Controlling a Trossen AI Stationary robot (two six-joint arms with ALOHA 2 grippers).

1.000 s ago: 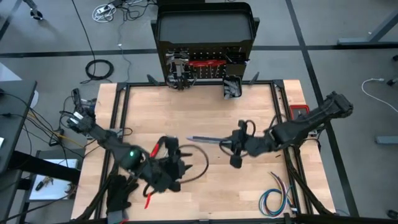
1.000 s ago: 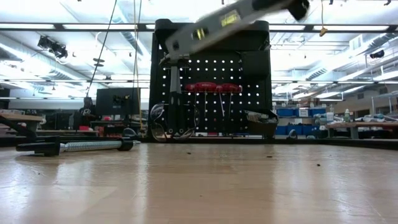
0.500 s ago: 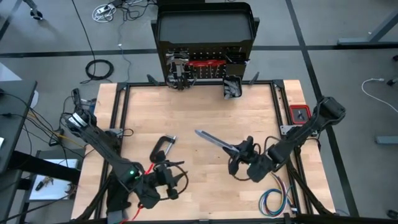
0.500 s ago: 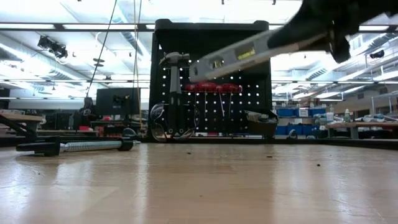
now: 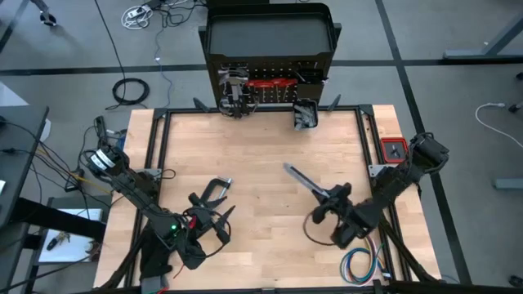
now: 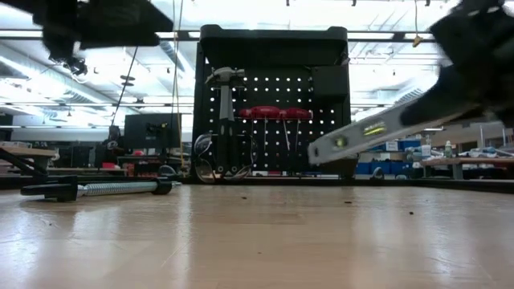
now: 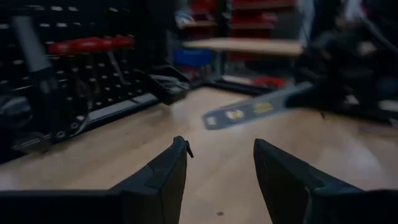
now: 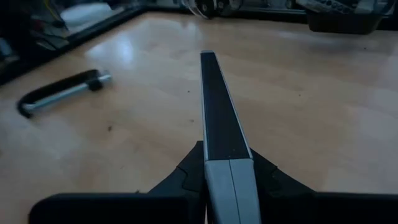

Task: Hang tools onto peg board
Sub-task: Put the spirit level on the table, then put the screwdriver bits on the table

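level [image 5: 304,180] nearer right edge (gripped)

Two dark, near-black jointed arms, left arm [image 5: 139,192] with a small green light near the wrist, right arm [image 5: 392,184] trailing looped black cable, matte wedge-shaped fingers [image 7: 163,180], possibly plastic.

Left gripper [image 5: 214,222] well above the table at near-left, jaws apart, right gripper [image 5: 329,196] near-right, jaws clamped
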